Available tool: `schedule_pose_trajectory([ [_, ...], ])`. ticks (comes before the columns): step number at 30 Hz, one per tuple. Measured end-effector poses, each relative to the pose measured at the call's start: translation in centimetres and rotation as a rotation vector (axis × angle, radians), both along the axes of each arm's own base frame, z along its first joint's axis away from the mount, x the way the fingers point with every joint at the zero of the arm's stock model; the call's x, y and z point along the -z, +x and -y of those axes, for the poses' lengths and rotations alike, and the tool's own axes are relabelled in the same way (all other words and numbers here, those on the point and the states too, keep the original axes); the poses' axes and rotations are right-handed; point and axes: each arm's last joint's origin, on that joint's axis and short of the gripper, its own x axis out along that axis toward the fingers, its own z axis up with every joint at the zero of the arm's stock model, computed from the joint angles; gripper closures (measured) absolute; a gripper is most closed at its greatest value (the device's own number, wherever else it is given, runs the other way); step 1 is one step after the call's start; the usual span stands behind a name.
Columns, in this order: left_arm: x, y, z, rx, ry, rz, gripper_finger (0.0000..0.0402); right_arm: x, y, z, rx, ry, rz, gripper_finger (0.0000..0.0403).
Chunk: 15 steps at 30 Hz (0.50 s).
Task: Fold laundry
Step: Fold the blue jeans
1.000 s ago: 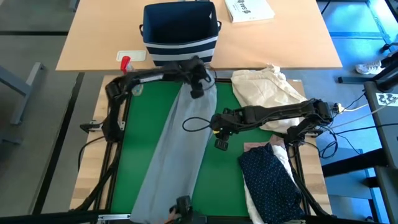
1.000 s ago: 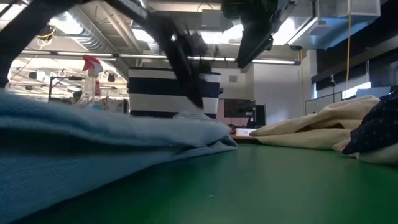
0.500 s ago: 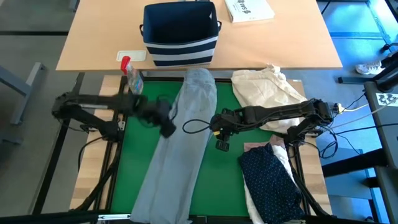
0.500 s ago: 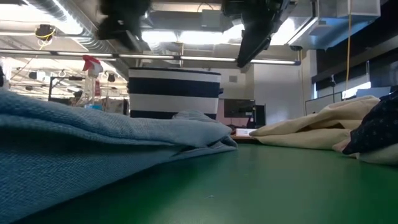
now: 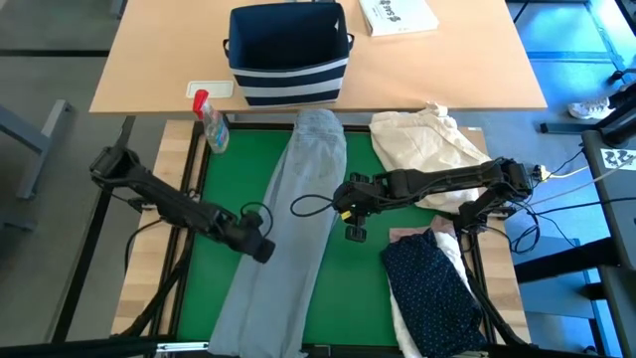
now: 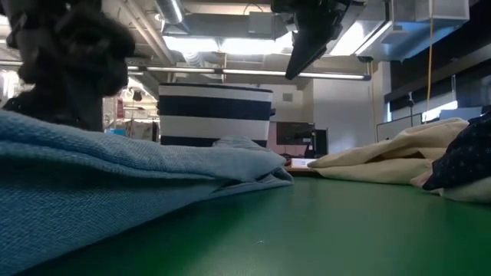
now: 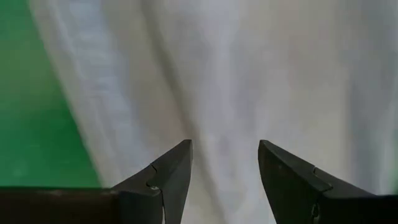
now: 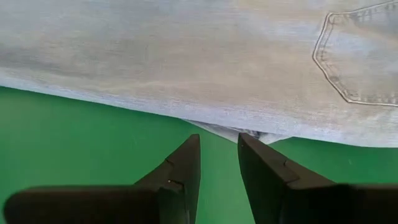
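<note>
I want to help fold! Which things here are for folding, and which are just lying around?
For folding:
- jeans, spread along the green mat
- dotted shirt
- white shirt, under the dotted one
- pink top, just peeking out
- beige cloth

Just lying around:
- striped bin
- spray bottle
- booklet
</note>
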Motion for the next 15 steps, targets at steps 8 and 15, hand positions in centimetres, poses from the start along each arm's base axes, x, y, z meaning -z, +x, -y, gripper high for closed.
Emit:
schedule_pose_trajectory([
  [8, 2.8, 0.0, 0.1, 0.010, 0.037, -0.079, 0.0223, 0.0, 0.0, 0.0, -0.002, 0.004, -0.002, 0.0297],
  [15, 2.6, 0.8, 0.5, 0.059, 0.002, -0.002, 0.0223, 0.0, 0.0, 0.0, -0.004, 0.008, -0.002, 0.0297],
])
